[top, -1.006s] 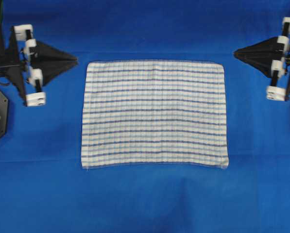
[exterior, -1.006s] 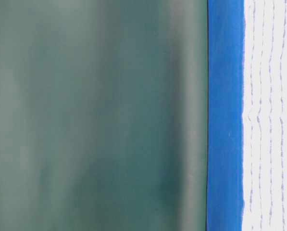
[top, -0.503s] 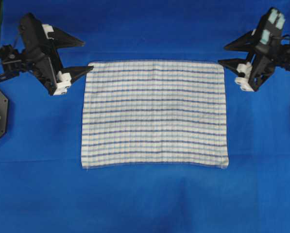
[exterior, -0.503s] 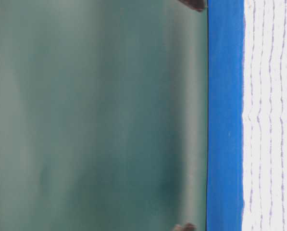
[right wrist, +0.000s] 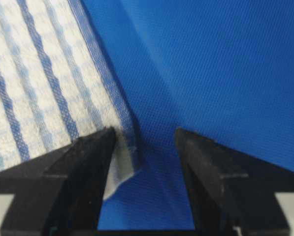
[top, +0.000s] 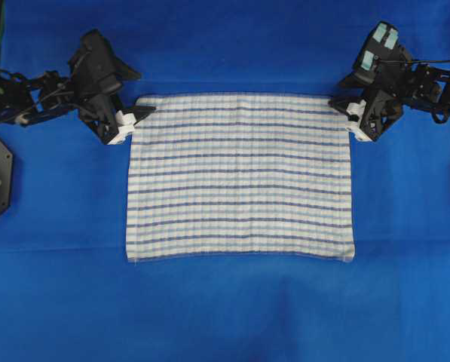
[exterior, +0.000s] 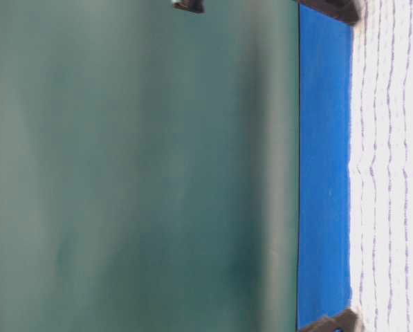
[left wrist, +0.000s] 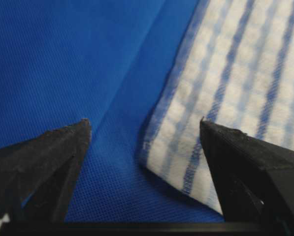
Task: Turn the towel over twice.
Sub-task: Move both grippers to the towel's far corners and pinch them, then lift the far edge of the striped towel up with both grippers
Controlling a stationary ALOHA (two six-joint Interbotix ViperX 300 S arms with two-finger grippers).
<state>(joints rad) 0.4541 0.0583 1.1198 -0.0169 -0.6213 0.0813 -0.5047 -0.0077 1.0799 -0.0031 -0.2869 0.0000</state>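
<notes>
Overhead view: white blue-striped rectangular towel (top: 240, 177) flat on blue worktop (top: 225, 309); left gripper (top: 134, 115) and right gripper (top: 344, 107), jaws wide, straddle upper corners, likely to pinch for first flip.

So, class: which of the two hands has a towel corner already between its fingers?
Both hands: a towel corner sits inside the gap of each.

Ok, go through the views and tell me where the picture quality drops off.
Overhead: evenly lit and sharp, with the towel crisp. Table-level: lying on its side, stripes soft, the green backdrop featureless. Left wrist: the black fingers near the lens are blurred, the weave fairly sharp. Right wrist: weave sharp, a fold of the blue table cover shaded.
</notes>
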